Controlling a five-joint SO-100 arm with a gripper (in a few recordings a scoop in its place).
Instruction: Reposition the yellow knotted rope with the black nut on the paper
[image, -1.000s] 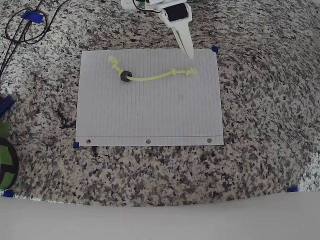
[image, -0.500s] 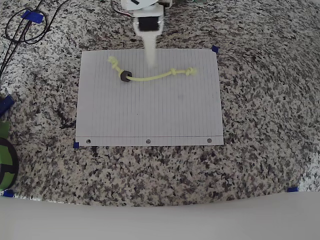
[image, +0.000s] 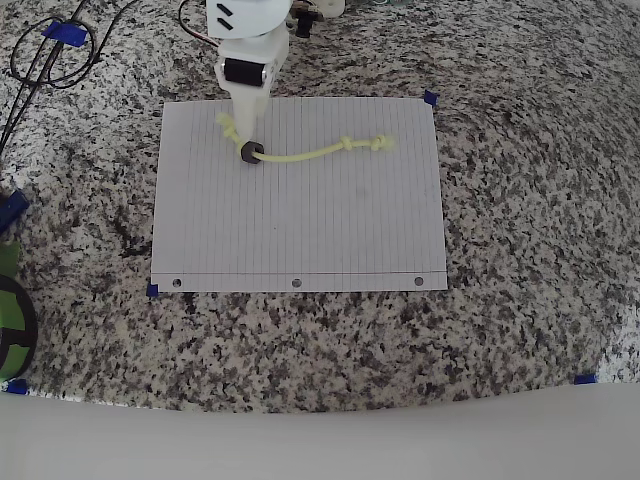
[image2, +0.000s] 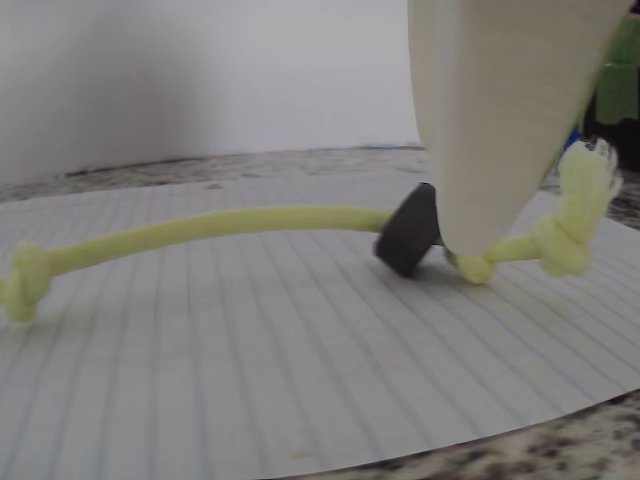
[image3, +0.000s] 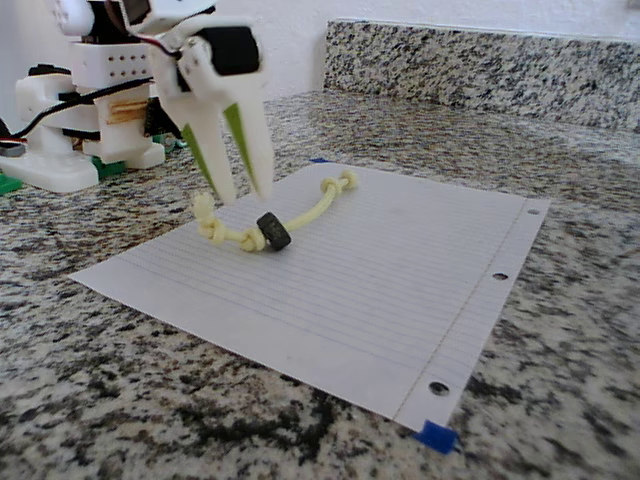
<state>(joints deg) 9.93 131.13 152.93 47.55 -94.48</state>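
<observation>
- Rope (image: 300, 153): thin pale yellow-green cord, lying in a shallow curve on the upper part of the paper (image: 300, 230) in the overhead view.
- Small knots near both ends, tips frayed; in the overhead view one knot sits at the right end (image: 348, 144), and the left end (image: 228, 125) is partly under the arm.
- In the wrist view the cord (image2: 220, 228) runs left from the nut to a knot at the left edge, with a frayed knotted end at the right.
- Nut (image: 249, 153): small, dark, ring-shaped, threaded on the cord near its left end in the overhead view; stands tilted on edge in the wrist view (image2: 408, 235) and fixed view (image3: 272, 231).
- Claw (image3: 240, 190): white with green inner faces, fingers parted, holding nothing, tips pointing down just above the knotted end beside the nut.
- In the wrist view one white finger (image2: 490, 110) hangs right next to the nut; contact cannot be told.
- Paper: white lined sheet, three punched holes along the near edge in the overhead view, lying flat.
- Blue tape bits (image: 430, 98) at its corners.
- Counter (image: 530, 200): speckled black, grey and white granite; matching backsplash (image3: 480, 60) and white wall in the fixed view.
- Black cables (image: 50, 55) looped at top left of the overhead view.
</observation>
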